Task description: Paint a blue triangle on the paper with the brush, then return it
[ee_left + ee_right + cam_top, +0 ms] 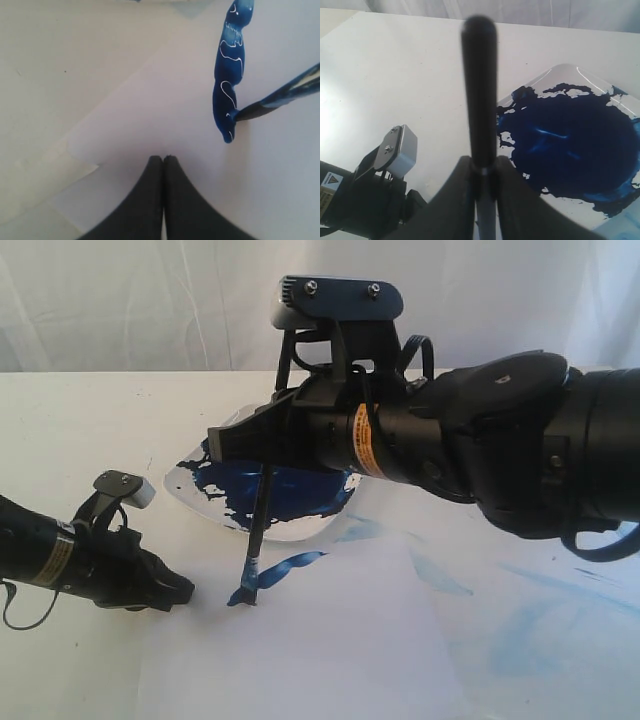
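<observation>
The brush (256, 530) stands nearly upright, its black handle (479, 90) pinched in my right gripper (240, 448) (484, 165), which is shut on it. Its blue bristle tip (244, 595) (241, 114) touches the paper (330, 650) (170, 100) at the near end of one thick mid-blue stroke (290, 568) (229, 75). Only this single stroke shows; no closed blue triangle is in view. My left gripper (186, 590) (163, 159) is shut with nothing in it, low over the paper's left edge, a little left of the brush tip.
A white square dish (185, 485) (570, 70) with a dark blue paint pool (290, 490) (570, 145) sits just behind the paper, under the right gripper. Faint pale-blue smears (520, 630) mark the table to the paper's right. The left arm's wrist camera (400, 150) is close beside the brush.
</observation>
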